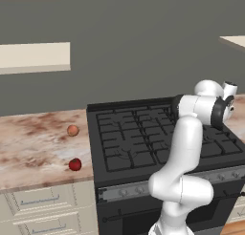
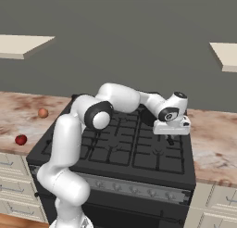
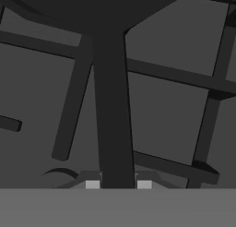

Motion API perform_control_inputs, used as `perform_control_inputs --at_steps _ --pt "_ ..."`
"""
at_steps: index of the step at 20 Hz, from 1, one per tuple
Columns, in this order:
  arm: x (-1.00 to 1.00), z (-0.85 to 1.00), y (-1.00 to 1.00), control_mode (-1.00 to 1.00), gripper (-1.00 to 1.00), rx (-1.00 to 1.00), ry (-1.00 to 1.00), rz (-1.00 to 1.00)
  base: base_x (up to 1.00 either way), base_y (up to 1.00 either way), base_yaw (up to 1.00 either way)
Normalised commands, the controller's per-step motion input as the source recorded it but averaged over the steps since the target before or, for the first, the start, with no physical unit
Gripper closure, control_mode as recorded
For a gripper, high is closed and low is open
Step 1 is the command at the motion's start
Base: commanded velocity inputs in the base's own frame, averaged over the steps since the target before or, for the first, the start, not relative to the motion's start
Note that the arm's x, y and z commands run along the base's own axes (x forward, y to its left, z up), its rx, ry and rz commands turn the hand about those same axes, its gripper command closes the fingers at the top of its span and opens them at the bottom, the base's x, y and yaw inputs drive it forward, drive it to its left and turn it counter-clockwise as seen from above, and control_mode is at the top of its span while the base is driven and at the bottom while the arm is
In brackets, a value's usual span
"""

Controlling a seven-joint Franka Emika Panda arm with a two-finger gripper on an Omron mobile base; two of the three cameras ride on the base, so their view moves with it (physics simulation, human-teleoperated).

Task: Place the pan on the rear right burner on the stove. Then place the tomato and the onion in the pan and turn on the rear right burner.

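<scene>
We have our tool point(image 2: 170, 140) closed on the thin handle of the pan point(image 3: 110, 106), holding it low over the right rear grates of the stove point(image 1: 134, 148). In the hand view the handle runs straight up from between the fingertips to the dark round pan body at the top, above the rear right burner point(image 3: 184, 106). We judge the first step nearly done, though we cannot tell if the pan rests yet. The tomato point(image 1: 74, 164) and the onion point(image 1: 72, 130) lie on the tabletop point(image 1: 28, 148) left of the stove, untouched; loading them and turning the knob remain.
</scene>
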Motion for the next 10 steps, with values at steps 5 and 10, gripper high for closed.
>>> perform_control_inputs --at_steps 5,10 --pt "0.0 0.0 0.0 -1.0 -1.0 0.0 0.0 0.0 0.0 0.0 0.0" --pt "0.0 0.0 0.0 -1.0 -1.0 0.0 0.0 0.0 0.0 0.0 0.0"
